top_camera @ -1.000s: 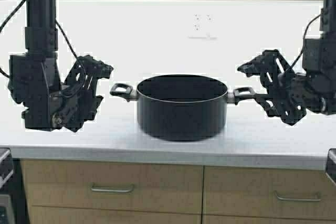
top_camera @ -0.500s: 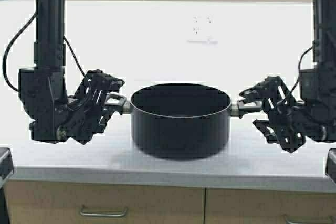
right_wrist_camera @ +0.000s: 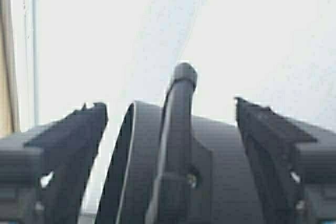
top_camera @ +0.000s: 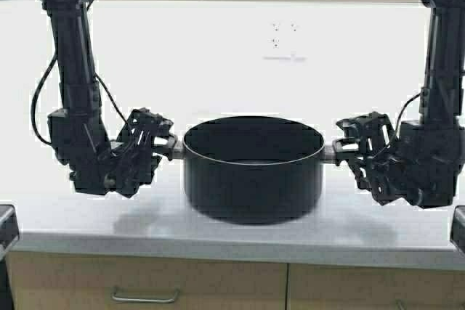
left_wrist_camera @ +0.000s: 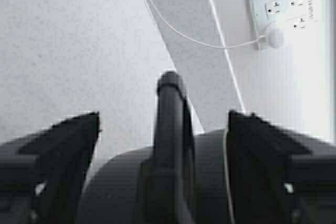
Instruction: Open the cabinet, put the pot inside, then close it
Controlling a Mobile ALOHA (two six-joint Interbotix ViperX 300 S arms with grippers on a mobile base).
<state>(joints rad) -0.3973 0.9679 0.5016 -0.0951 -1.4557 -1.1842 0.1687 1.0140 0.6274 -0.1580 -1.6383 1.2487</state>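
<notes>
Running along the bottom of the high view, beige drawer fronts [top_camera: 145, 284] with a horizontal metal handle [top_camera: 144, 297] sit beneath the near edge of the pale countertop [top_camera: 240, 241]. Just back from that edge, about midway along it, stands the pot [top_camera: 253, 168], wide, black and lidless, its mouth open upward.

At the pot's left side the left gripper [top_camera: 161, 143] reaches in around the left loop handle [left_wrist_camera: 170, 129]. Seen from the left wrist, the handle stands between the two dark fingers [left_wrist_camera: 58, 156] with clear space on either side, so the jaws are spread and not clamped.

At the pot's right side the right gripper [top_camera: 347, 147] meets the right loop handle [right_wrist_camera: 178, 129] the same way. The right wrist view shows the handle centred between the fingers [right_wrist_camera: 63, 150], again with gaps on both sides: released, not grasping.

Beyond the pot the countertop runs to its far edge against a white wall. There the left wrist view shows a white outlet plate [left_wrist_camera: 286, 9] with a white plug and cord [left_wrist_camera: 210, 43] trailing from it; any markings on the plate are too small to read. No brand or lettering is legible on the pot.
</notes>
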